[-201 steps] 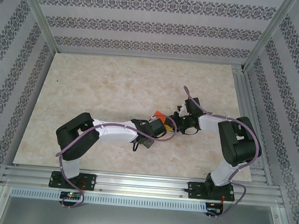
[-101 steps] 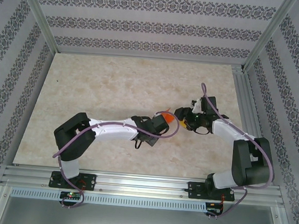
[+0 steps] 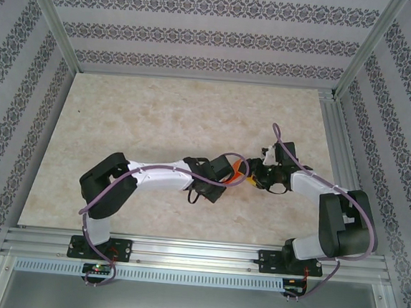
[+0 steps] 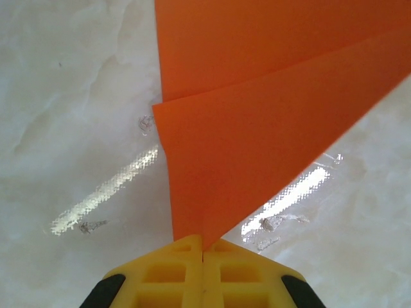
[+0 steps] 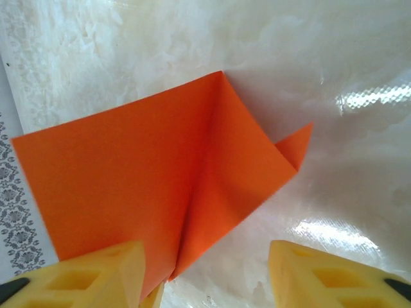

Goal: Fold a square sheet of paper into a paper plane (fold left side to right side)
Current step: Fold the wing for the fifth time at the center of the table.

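The square sheet of paper [image 3: 242, 174] is bright orange and folded into layered flaps with a pointed end; it hangs just above the marble table between the two grippers. My left gripper [image 4: 203, 247] has its yellow fingers shut on the paper's [image 4: 257, 115] narrow tip. In the top view the left gripper [image 3: 233, 173] reaches in from the left. My right gripper [image 3: 252, 177] faces it from the right. The right gripper [image 5: 205, 276] stands open; the paper's [image 5: 141, 186] lower point sits by its left finger [image 5: 96, 276], clear of the right finger.
The marble table [image 3: 158, 114] stretches wide behind and to the left of the grippers. Aluminium rails [image 3: 182, 251] run along the near edge, and a rail [image 3: 336, 144] borders the right side. Patterned walls enclose the cell.
The left gripper closed on the paper's tip and shifted slightly right. The right gripper opened, and its arm swung out to the right and then back in to the paper.
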You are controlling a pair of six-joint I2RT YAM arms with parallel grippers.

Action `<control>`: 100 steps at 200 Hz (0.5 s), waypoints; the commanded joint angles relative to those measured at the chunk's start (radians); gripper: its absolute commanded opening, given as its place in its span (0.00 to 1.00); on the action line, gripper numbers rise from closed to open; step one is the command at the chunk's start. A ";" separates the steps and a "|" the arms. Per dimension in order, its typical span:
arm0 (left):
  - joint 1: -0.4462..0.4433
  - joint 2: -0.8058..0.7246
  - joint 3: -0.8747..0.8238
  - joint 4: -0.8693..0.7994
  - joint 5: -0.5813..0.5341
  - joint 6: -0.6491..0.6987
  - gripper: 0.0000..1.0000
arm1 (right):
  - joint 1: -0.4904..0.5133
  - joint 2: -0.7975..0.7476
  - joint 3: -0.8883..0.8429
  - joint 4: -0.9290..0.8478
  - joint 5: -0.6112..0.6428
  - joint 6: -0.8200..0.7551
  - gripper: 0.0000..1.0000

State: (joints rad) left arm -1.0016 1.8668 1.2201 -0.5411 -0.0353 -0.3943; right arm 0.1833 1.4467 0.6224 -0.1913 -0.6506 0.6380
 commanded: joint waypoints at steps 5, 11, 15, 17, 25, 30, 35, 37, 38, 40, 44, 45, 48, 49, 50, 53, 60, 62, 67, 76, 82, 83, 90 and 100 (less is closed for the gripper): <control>0.011 0.002 0.033 -0.017 -0.047 -0.020 0.00 | 0.011 -0.032 0.005 -0.037 0.044 -0.039 0.50; 0.010 0.001 0.030 -0.010 -0.041 -0.019 0.00 | 0.010 -0.035 0.011 -0.058 0.057 -0.042 0.49; 0.010 0.001 0.029 -0.004 -0.031 -0.017 0.00 | 0.010 -0.038 0.014 -0.065 0.061 -0.044 0.48; 0.011 0.002 0.027 -0.001 -0.025 -0.016 0.00 | 0.009 -0.039 0.014 -0.066 0.064 -0.044 0.48; 0.011 0.005 0.024 0.014 0.001 -0.016 0.00 | 0.009 -0.051 0.013 -0.067 0.068 -0.040 0.48; 0.011 0.008 0.021 0.025 0.013 -0.019 0.00 | 0.009 -0.060 0.014 -0.069 0.073 -0.037 0.48; 0.011 0.011 0.017 0.035 0.023 -0.022 0.00 | 0.009 -0.067 0.015 -0.070 0.074 -0.034 0.48; 0.011 0.012 0.015 0.040 0.027 -0.024 0.00 | 0.010 -0.070 0.016 -0.071 0.074 -0.035 0.48; 0.011 0.011 0.014 0.043 0.029 -0.023 0.00 | 0.009 -0.071 0.017 -0.073 0.074 -0.035 0.48; 0.011 0.012 0.013 0.047 0.032 -0.024 0.00 | 0.009 -0.072 0.017 -0.073 0.074 -0.035 0.48; 0.011 0.014 0.010 0.056 0.037 -0.027 0.00 | 0.009 -0.076 0.019 -0.077 0.075 -0.037 0.48; 0.011 0.014 0.009 0.058 0.039 -0.026 0.00 | 0.009 -0.076 0.019 -0.077 0.075 -0.037 0.48; 0.012 0.016 0.007 0.064 0.044 -0.028 0.00 | 0.010 -0.079 0.019 -0.080 0.075 -0.039 0.48; 0.012 0.017 0.007 0.065 0.048 -0.029 0.00 | 0.010 -0.080 0.020 -0.081 0.075 -0.039 0.48; 0.012 0.016 0.007 0.067 0.050 -0.029 0.00 | 0.010 -0.081 0.020 -0.082 0.075 -0.040 0.48; 0.013 0.018 0.006 0.072 0.058 -0.029 0.00 | 0.011 -0.082 0.020 -0.083 0.075 -0.040 0.48; 0.016 0.022 0.006 0.083 0.081 -0.032 0.00 | 0.011 -0.086 0.018 -0.083 0.073 -0.044 0.48; 0.017 0.023 0.006 0.086 0.089 -0.032 0.00 | 0.011 -0.087 0.016 -0.082 0.072 -0.045 0.48; 0.020 0.028 0.005 0.094 0.105 -0.034 0.00 | 0.012 -0.089 0.012 -0.078 0.069 -0.046 0.48; 0.023 0.032 0.006 0.108 0.133 -0.035 0.00 | 0.015 -0.094 0.000 -0.067 0.064 -0.043 0.47; 0.027 0.039 0.007 0.113 0.149 -0.036 0.00 | 0.018 -0.095 -0.005 -0.057 0.059 -0.040 0.47; 0.027 0.039 0.008 0.113 0.150 -0.037 0.00 | 0.019 -0.095 -0.007 -0.056 0.058 -0.041 0.47; 0.029 0.044 0.011 0.116 0.160 -0.038 0.00 | 0.025 -0.098 -0.017 -0.045 0.055 -0.038 0.47; 0.032 0.054 0.017 0.118 0.171 -0.037 0.00 | 0.033 -0.109 -0.032 -0.030 0.058 -0.032 0.47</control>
State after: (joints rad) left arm -0.9878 1.8858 1.2224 -0.4805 0.0650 -0.4088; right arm 0.1959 1.3697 0.6197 -0.2546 -0.5987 0.6212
